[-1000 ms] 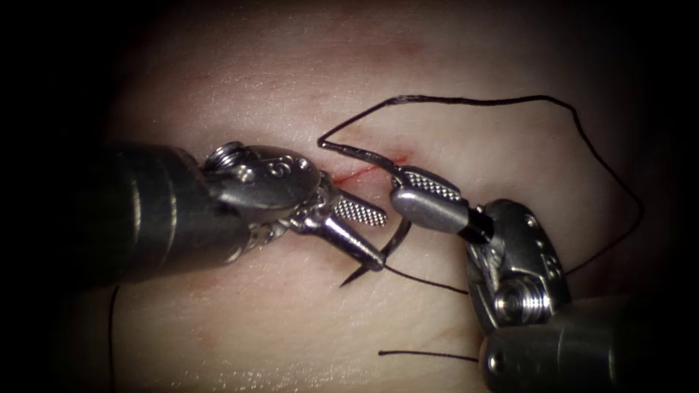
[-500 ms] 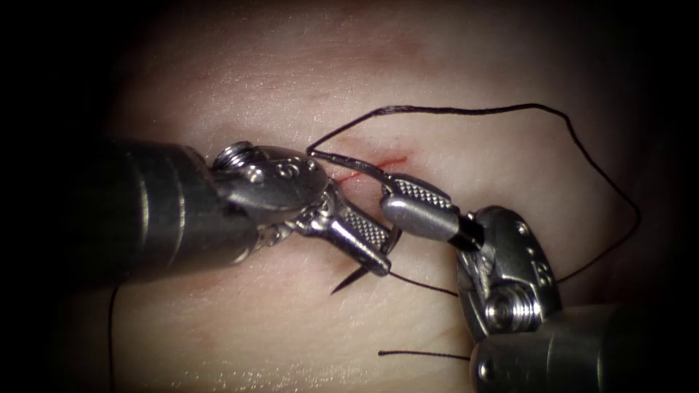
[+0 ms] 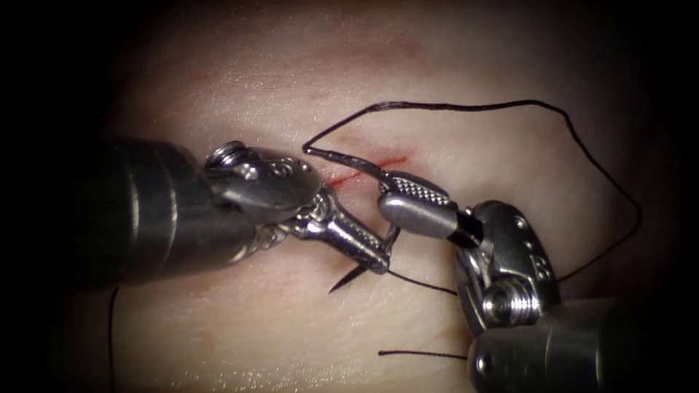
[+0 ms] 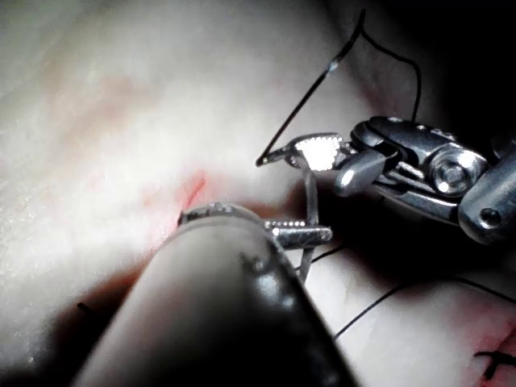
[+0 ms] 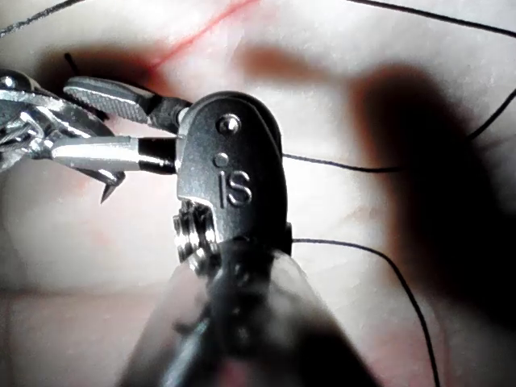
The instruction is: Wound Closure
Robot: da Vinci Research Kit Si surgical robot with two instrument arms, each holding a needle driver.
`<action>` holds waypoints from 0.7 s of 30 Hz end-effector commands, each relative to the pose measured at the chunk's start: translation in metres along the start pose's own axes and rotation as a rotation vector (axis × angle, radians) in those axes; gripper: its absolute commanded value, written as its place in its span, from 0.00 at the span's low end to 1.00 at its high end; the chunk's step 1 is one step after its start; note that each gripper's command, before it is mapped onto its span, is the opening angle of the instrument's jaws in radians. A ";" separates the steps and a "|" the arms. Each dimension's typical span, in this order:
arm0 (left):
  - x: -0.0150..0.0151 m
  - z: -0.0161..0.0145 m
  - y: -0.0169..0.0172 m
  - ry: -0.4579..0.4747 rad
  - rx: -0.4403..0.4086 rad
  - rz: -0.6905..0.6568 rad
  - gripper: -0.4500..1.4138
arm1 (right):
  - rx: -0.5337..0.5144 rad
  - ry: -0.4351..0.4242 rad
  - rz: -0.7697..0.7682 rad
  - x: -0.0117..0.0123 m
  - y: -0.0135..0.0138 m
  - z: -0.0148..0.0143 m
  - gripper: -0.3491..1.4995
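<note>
The curved needle hangs above the tissue, free of it, with both tools at it at once. The right tool has its jaws open around the needle near the thread end, just right of the red cut. The left tool has its jaws closed on the same curve nearer the sharp tip, which juts out toward the near left (the left wrist view shows the needle shaft crossing between its jaws). The needle's long arc runs from far, where the thread leaves its tail, to near. The two tools sit just beside each other, so there is little room between them. The thread loops away over the far right of the tissue and returns beneath the right tool. A cut end of thread lies nearer, apart from both. Open tissue lies to the near left of the tip.
</note>
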 end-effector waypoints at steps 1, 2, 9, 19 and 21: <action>-0.0006 0.0005 -0.0002 0.026 0.058 -0.001 0.00 | -0.007 -0.039 -0.006 -0.0008 -0.0003 -0.0002 0.57; -0.0006 0.0005 -0.0002 0.026 0.058 -0.001 0.00 | -0.007 -0.039 -0.006 -0.0008 -0.0003 -0.0002 0.57; -0.0011 0.0001 0.0002 0.100 0.173 -0.003 0.00 | -0.078 -0.132 -0.051 -0.0001 -0.0004 -0.0002 0.64; -0.0017 0.0003 0.0002 0.215 0.377 -0.008 0.00 | -0.244 -0.346 -0.388 0.0007 -0.0024 0.0002 0.45; -0.0019 0.0003 0.0002 0.239 0.434 -0.001 0.00 | -0.291 -0.402 -0.471 0.0008 -0.0028 0.0003 0.40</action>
